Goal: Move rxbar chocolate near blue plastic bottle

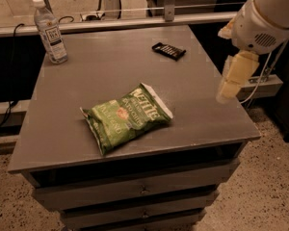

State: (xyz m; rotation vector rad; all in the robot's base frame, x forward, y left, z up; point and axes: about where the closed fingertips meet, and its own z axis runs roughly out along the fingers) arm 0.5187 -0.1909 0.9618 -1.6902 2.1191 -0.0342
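From where I stand, the gripper (227, 86) hangs as a pale yellowish block under the arm's big white housing (265, 16), at about the right edge of the grey table (101, 71). It holds nothing that I can see, and I cannot tell whether it is open or closed. The rxbar chocolate (168, 50) lies flat on the tabletop in the far right part, a small black wrapper with light lettering, turned at a slant to the table's edges. It sits to the left of the gripper and further back. The two are apart, with bare grey surface between them and nothing touching the bar. The blue plastic bottle (50, 31) stands upright with its white cap on at the far left corner. It is well apart from the bar, across nearly the whole width of the top. A green chip bag (126, 117) lies crinkled in the middle, toward the front edge, nearer the front than either the bar or the bottle and touching neither. Below the tabletop are drawers (144, 191) stacked one under another, and the floor (274, 177) around is speckled.
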